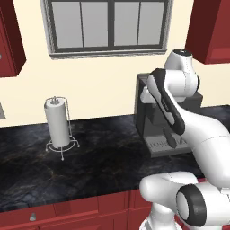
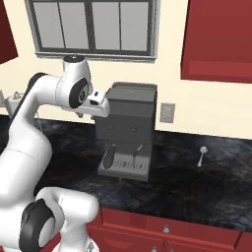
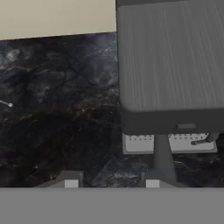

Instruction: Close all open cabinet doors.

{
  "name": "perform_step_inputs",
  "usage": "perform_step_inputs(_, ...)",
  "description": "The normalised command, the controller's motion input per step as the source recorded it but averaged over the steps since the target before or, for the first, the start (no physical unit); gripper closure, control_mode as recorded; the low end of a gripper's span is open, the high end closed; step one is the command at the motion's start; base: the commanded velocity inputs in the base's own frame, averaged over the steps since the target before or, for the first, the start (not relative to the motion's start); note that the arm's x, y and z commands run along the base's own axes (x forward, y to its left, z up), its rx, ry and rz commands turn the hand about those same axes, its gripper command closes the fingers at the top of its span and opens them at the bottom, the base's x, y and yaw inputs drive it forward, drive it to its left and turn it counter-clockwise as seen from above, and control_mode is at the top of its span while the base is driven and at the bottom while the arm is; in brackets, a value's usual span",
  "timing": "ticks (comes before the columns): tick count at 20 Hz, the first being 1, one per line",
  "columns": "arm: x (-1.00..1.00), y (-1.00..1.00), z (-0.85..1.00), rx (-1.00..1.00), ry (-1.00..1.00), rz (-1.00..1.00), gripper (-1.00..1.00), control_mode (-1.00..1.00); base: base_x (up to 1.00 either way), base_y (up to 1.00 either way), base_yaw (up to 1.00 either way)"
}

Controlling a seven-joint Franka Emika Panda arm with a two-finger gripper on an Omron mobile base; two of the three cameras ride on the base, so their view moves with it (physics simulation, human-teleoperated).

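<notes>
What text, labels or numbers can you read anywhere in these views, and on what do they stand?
No text can be read.
Coffee machine: a strip of small marks along the front of its base, too blurred to read.
Wall plate right of the machine: no lettering that can be made out.
Paper towel holder, cabinet doors and window: no markings visible.

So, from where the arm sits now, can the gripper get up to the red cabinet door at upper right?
Probably yes. The gripper hangs low over the counter beside the coffee machine, empty. The cabinet door sits well above; open wall between.
</notes>
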Motion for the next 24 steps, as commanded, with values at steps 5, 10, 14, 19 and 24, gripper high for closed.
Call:
perform_step_inputs(5,-0.20,-0.07,0.00,0.00,0.00,0.00,-1.00,-1.00,0.00,0.00,0.00)
perform_step_inputs(10,-0.58,-0.29,0.00,0.00,-0.07,-0.01,-1.00,-1.00,0.00,0.00,0.00)
perform_step_inputs(14,-0.57,-0.26,0.00,0.00,-0.09,0.00,-1.00,-1.00,0.00,0.00,0.00)
perform_step_inputs(19,-0.49,-0.21,0.00,0.00,-0.07,0.00,-1.00,-1.00,0.00,0.00,0.00)
perform_step_inputs(24,-0.45,-0.15,0.00,0.00,-0.06,0.00,-1.00,-1.00,0.00,0.00,0.00)
